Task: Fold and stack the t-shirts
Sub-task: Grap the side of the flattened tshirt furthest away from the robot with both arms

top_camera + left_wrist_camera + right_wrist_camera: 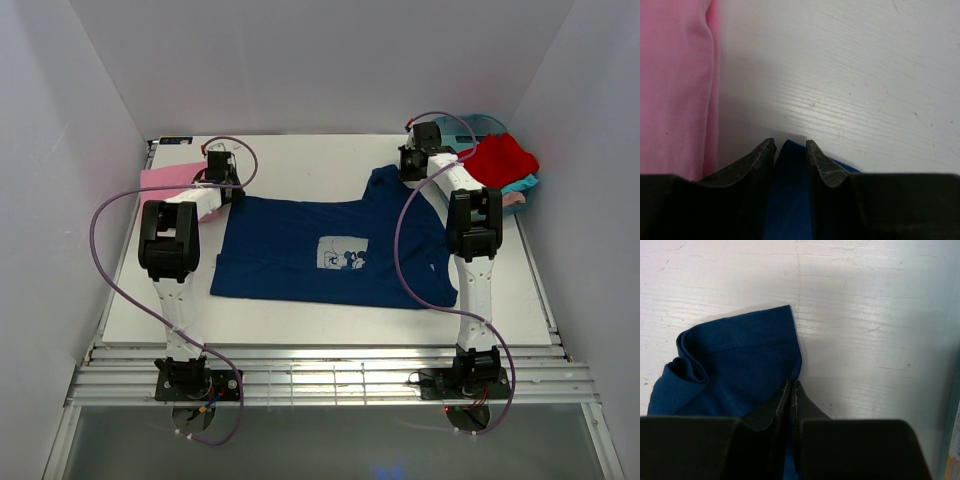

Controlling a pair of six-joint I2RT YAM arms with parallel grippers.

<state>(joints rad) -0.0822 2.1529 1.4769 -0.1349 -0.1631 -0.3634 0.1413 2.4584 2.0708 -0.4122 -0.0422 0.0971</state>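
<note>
Two navy t-shirt (300,250) edges: left end effector (790,144) parted astride one, right end effector (792,384) pinching another, white table (865,75) ahead.

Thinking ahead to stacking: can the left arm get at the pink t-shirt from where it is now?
Probably yes. The pink t-shirt lies beside the left gripper, with only bare table between them. The jaws stand apart around an edge of the navy t-shirt.
</note>
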